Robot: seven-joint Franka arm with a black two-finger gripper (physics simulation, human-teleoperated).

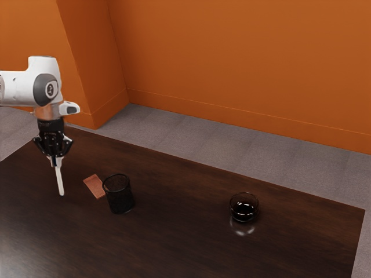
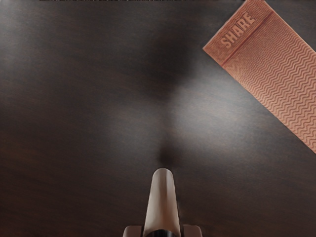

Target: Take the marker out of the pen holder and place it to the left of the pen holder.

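Marker in claw, apart from holder's rim

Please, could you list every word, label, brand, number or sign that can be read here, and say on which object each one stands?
"SHARE": on the flat reddish-brown bar, near one end.
Small mark on the arm's round joint: too small to read.
White marker and pen holder: no readable text.

Top of marker hidden by pincer — card cut off, wrist view
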